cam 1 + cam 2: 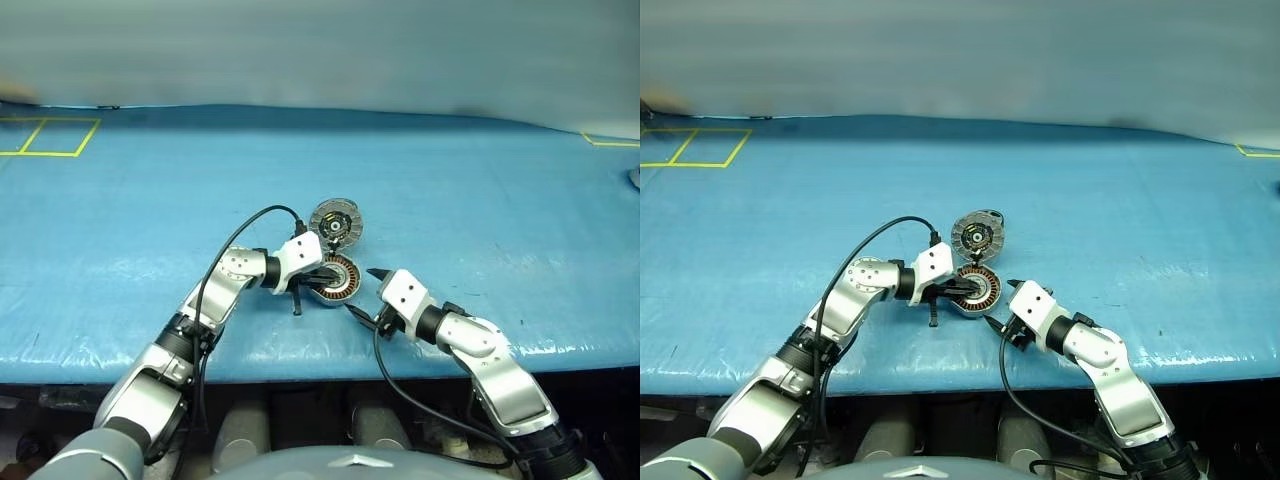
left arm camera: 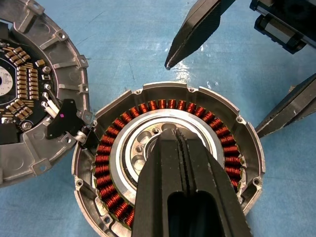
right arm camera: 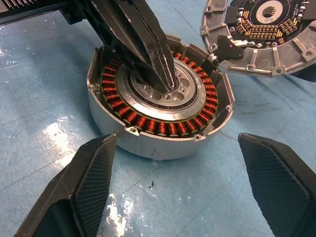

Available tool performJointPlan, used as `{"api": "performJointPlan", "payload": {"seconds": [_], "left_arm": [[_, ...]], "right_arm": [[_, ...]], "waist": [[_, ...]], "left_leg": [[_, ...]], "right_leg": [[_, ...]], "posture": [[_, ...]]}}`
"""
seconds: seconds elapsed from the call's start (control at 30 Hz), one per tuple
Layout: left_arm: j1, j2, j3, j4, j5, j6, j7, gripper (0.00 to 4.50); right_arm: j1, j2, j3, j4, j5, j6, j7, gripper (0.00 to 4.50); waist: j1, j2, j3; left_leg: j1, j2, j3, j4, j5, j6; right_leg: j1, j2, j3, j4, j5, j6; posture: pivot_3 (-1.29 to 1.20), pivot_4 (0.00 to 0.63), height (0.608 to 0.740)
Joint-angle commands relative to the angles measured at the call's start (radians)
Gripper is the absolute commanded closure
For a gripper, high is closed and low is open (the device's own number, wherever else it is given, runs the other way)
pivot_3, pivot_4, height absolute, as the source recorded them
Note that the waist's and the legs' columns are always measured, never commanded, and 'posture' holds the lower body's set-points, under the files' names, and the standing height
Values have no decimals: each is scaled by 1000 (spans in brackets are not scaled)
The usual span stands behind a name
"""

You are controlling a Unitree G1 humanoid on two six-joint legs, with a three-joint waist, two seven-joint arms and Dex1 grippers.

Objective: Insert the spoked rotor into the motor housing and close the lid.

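The motor housing (image 3: 148, 145), a silver puck ringed with copper windings, lies on the blue table near its front edge. Its lid (image 1: 334, 220) is swung open, lying flat just behind it with the dark inner face and circuit parts up. Inside the windings sits what looks like the spoked rotor (image 3: 185, 94), a grey ring around a silvery holed hub. My left gripper (image 2: 177, 134) is shut, its tips resting over that hub and holding nothing. My right gripper (image 1: 362, 292) stands open just in front and to the right of the housing, with both fingers pointing toward it, not touching.
The blue mat's front edge (image 1: 320, 375) runs close below both grippers. Yellow tape squares (image 1: 50, 135) mark the far left, and a yellow corner (image 1: 610, 140) the far right. A black cable (image 1: 235, 235) loops over my left forearm.
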Motion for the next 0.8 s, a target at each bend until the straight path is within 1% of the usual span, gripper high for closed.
{"api": "performJointPlan", "payload": {"seconds": [0.03,0.3,0.43,0.63,0.8], "left_arm": [[23,35,-20,9,54,39,19,4484],[12,53,-9,-7,86,56,63,4484],[3,38,16,14,84,22,99,4484],[18,-22,119,-26,-71,-15,69,4484],[32,-35,156,-59,-122,-24,66,4484]], "right_arm": [[-15,3,-6,-11,-3,-27,-6,355],[-26,7,2,2,-10,-36,-6,355],[-29,9,6,5,-14,-38,-6,355],[-25,10,7,5,-14,-39,-6,355],[-28,9,10,10,-16,-42,-7,355]], "waist": [[-1,0,0],[-2,0,-1],[-5,0,-1],[-6,0,-1],[-2,0,0]], "left_leg": [[0,0,0,0,0,0],[1,0,0,1,0,0],[1,0,0,0,0,0],[0,0,0,1,0,0],[-2,0,0,0,0,0]], "right_leg": [[0,0,0,0,0,0],[1,0,0,0,0,0],[1,0,0,0,0,0],[-1,0,0,1,0,0],[-2,0,0,0,0,0]], "posture": [[0,150,740],[0,150,740],[0,150,740],[0,150,740],[0,150,740]]}}
